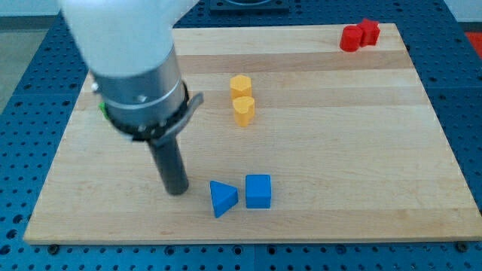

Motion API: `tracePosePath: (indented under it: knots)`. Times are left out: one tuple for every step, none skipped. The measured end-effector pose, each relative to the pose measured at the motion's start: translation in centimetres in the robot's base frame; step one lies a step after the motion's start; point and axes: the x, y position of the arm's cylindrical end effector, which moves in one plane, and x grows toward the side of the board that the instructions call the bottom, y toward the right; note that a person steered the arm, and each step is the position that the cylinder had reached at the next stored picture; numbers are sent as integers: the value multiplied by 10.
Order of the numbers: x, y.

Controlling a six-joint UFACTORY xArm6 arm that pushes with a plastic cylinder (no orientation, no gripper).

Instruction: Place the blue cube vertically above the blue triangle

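Blue cube (258, 190) is sitting near the view's bottom, at about six o'clock from the board's centre, just beside the blue triangle (222, 199) and at three o'clock from it, a narrow strip of wood showing between the two; the task is asking for the cube at twelve o'clock from the triangle, so I am judging the placement as not yet begun, both blue blocks lying side by side.

My tip (176, 192) is resting on the wooden board (361, 143) at nine o'clock from the blue triangle, near it but apart from it, the triangle lying between my tip and the cube; I am carrying no jaws at all, only the straight dark rod, so nothing is being held or clamped.

What is remaining, as I am reading it: my tip is standing on the wrong side for the push, so it is needing to travel round to the cube's lower right, at about four or five o'clock from it, and then to drive the cube up and across toward the view's left until it is lying straight above the triangle; pressing from where I am now is risking a shove on the triangle instead.

Two yellow blocks (242, 98) are lying close together at twelve o'clock from the blue pair, well apart from it; two red blocks (359, 35) are sitting at the board's two o'clock corner; a sliver of green block (102, 108) is peeping out behind my arm housing at nine o'clock, its shape hidden.
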Motion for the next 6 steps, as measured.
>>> tracePosePath:
  knots:
    - [44, -4]
    - [46, -1]
    - [46, 11]
    - [46, 35]
    - [46, 57]
    - [45, 75]
